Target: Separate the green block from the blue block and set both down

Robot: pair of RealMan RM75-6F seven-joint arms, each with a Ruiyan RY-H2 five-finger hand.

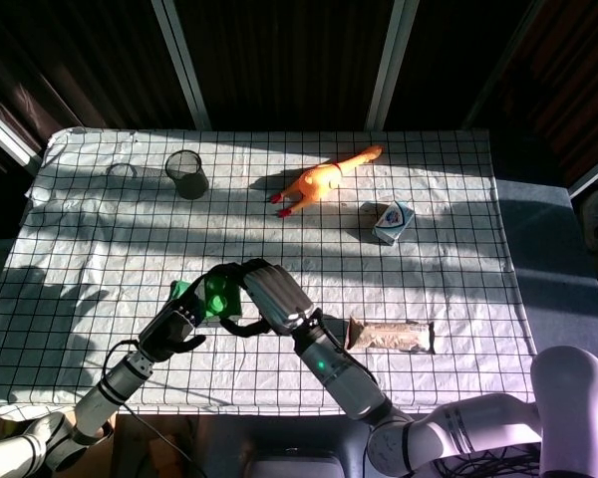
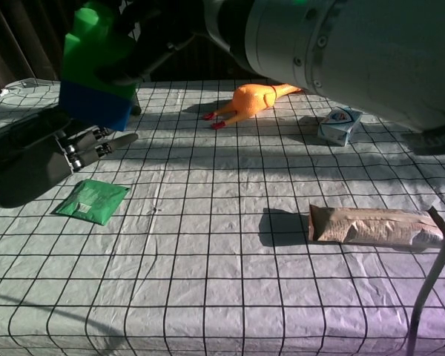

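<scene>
The green block (image 2: 95,46) sits stacked on the blue block (image 2: 95,105), still joined, high above the table's left side. My right hand (image 1: 266,297) grips the green block (image 1: 220,296) from the right, and its dark fingers (image 2: 142,53) wrap the top part. My left hand (image 2: 41,157) is just below and left of the blue block, with its fingers (image 2: 98,142) stretched out and apart under the block's bottom edge. Contact between the fingers and the blue block cannot be made out. In the head view my left hand (image 1: 173,325) lies beside the block.
A green packet (image 2: 93,200) lies flat under the hands. A rubber chicken (image 2: 256,100), a black mesh cup (image 1: 186,172) and a small carton (image 2: 339,124) sit further back. A brown wrapped bar (image 2: 374,225) lies at the right front.
</scene>
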